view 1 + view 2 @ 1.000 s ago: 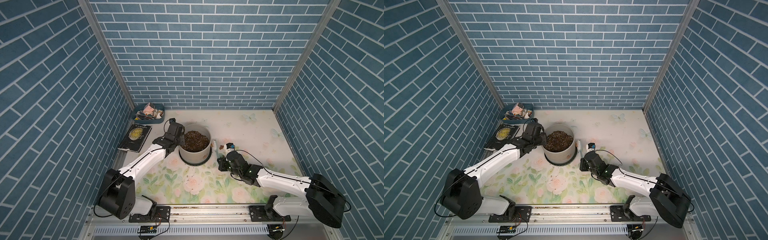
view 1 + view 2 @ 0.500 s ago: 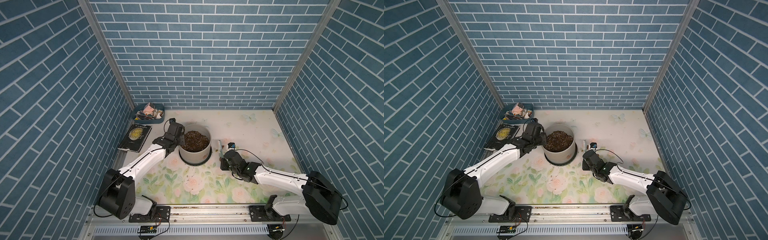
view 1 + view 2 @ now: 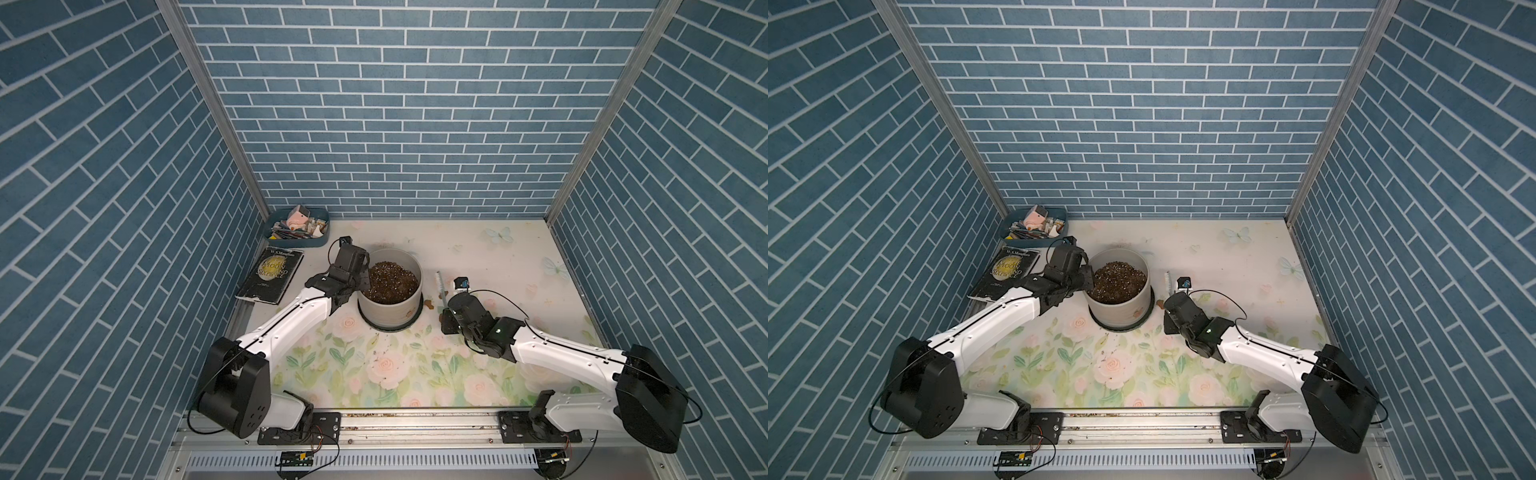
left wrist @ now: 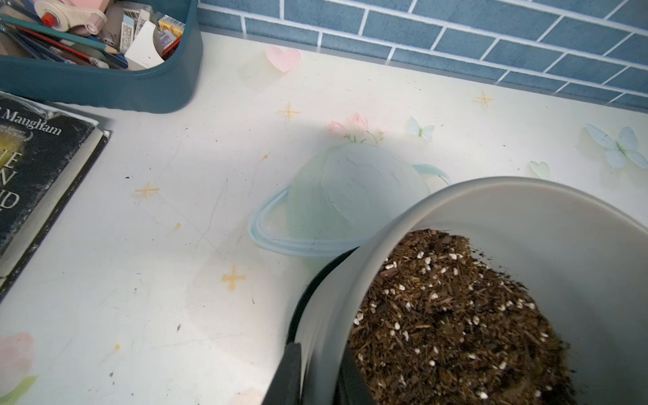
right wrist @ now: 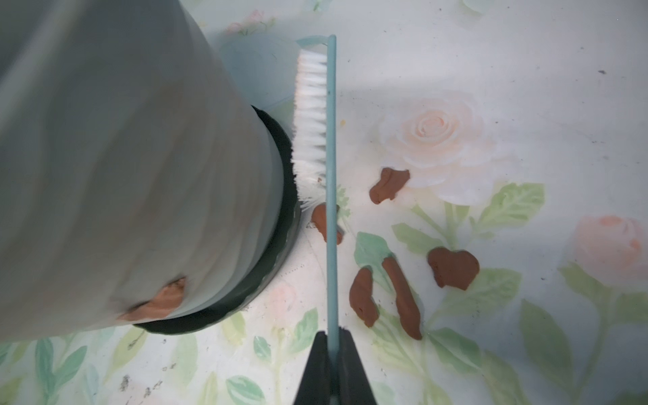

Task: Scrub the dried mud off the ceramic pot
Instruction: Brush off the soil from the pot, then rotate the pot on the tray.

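Blue brick walls frame a floral bench where the right tool, clamped on a brush, has the ceramic pot beside its bristles. Dried mud clings low on the pot's wall; the left tool straddles the rim, its grip unclear, so a hard stroke could shift the pot.

Centre: I see the ceramic pot on its black saucer blocking the middle.
Left side: I find passage narrowed by the book and blue tray.
Right of pot: I note dried mud flakes scattered on the mat.
Far right: I see open floor toward the wall.
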`<state>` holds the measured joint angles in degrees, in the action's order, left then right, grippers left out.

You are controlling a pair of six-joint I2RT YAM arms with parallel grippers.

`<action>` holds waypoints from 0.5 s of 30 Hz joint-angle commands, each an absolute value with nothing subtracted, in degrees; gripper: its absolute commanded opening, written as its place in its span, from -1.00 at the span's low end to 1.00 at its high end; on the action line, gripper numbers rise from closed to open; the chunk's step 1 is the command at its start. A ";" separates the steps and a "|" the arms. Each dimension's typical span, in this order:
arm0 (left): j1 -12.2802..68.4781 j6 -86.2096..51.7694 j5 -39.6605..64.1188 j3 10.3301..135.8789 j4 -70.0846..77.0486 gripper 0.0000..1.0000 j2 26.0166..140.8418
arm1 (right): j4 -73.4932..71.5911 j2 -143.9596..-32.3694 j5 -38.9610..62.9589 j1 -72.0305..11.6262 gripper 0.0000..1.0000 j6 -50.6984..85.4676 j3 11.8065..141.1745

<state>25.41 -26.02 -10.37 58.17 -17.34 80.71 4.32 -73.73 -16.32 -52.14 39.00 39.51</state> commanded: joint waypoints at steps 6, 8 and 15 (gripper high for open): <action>24.98 -24.86 -10.37 64.60 -14.72 0.22 86.15 | -2.60 -71.04 -12.76 -53.14 -1.00 41.49 32.93; 24.99 -24.68 -10.65 65.21 -14.07 0.25 87.54 | -3.64 -70.32 -12.17 -53.18 -1.00 42.26 31.63; 24.96 -25.01 -12.32 65.40 -13.89 -0.05 89.31 | -4.48 -69.09 -11.67 -53.34 -1.00 43.41 29.41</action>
